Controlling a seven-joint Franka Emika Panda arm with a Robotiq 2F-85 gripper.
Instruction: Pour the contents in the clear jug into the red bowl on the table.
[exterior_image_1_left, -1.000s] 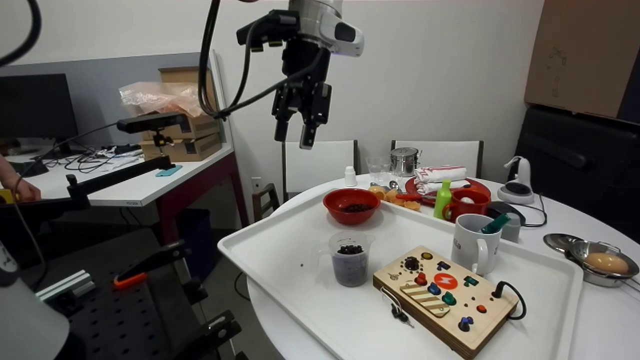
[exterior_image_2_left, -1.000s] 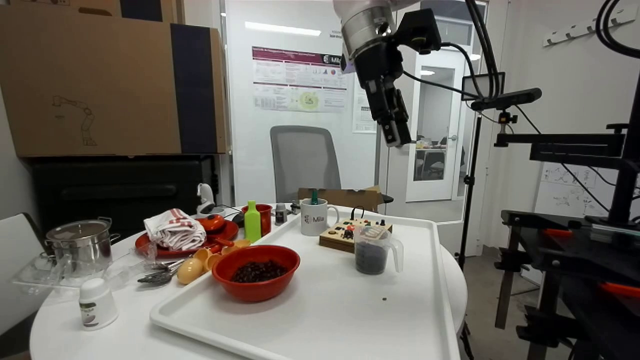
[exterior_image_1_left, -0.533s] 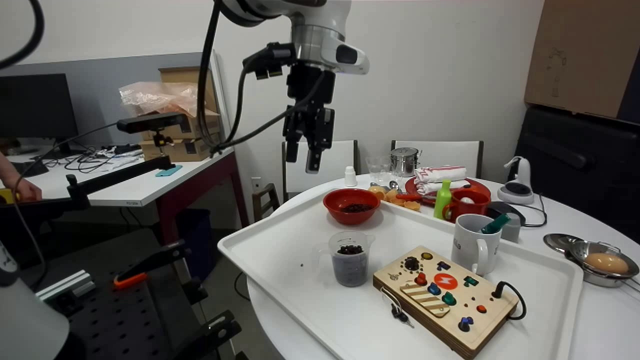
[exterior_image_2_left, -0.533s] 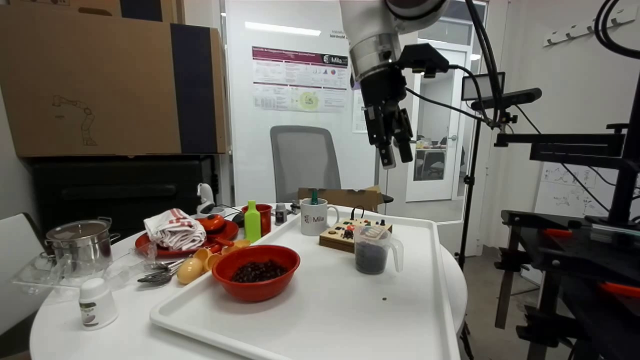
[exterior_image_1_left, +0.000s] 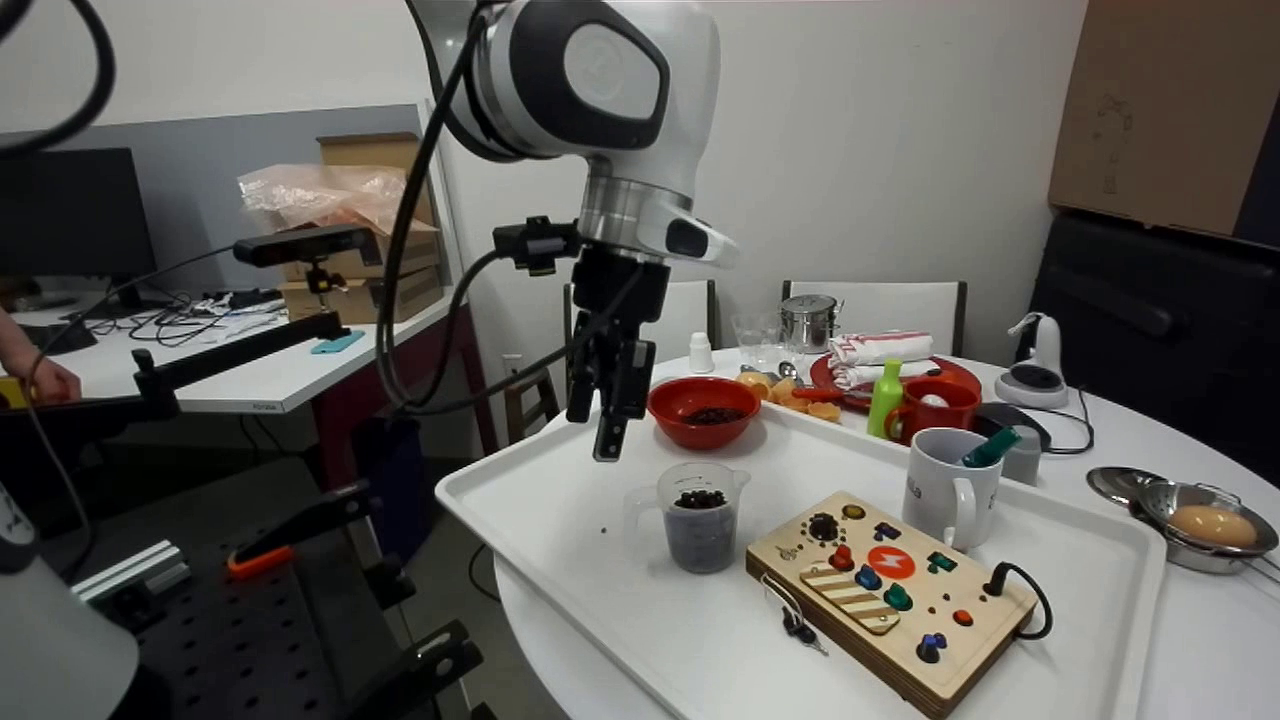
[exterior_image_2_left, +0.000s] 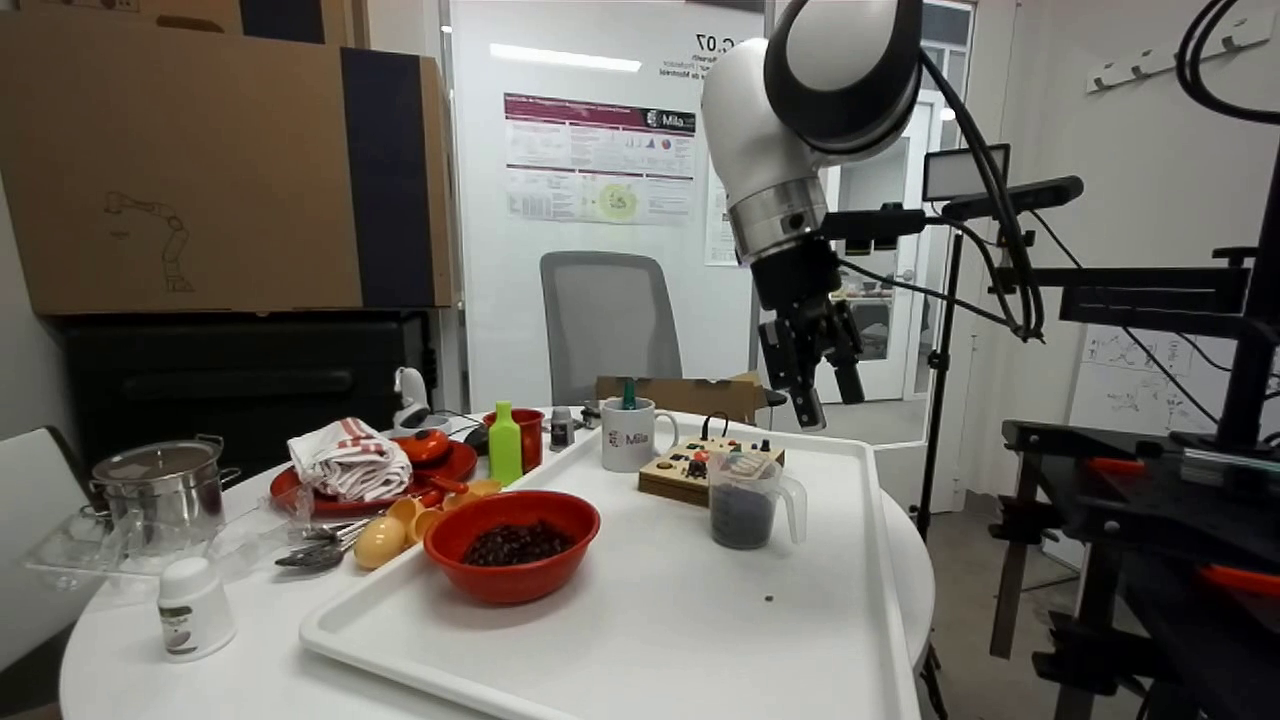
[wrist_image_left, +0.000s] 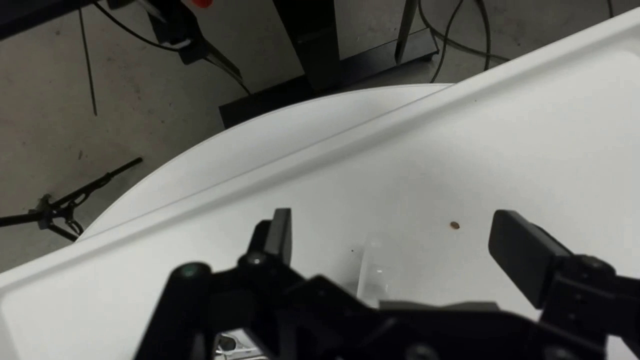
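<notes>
In an exterior view, we are seeing the pincer (exterior_image_1_left: 593, 428) hanging with its fingers (exterior_image_1_left: 610, 435) spread wide apart. Lower than it, we are spotting a loose dark speck (exterior_image_1_left: 603, 530). Below and right of the pincer, we are finding the jug (exterior_image_1_left: 701, 535) standing upright, clear of the fingers; its handle (exterior_image_1_left: 637, 510) is pointing to the pincer's side, and dark contents (exterior_image_1_left: 700, 499) are filling it partway. Beyond and right of the pincer, the bowl (exterior_image_1_left: 698, 437) is sitting with dark bits (exterior_image_1_left: 713, 415) inside. Farther right, a wooden box (exterior_image_1_left: 890, 600) and white mug (exterior_image_1_left: 930, 490) are resting.
</notes>
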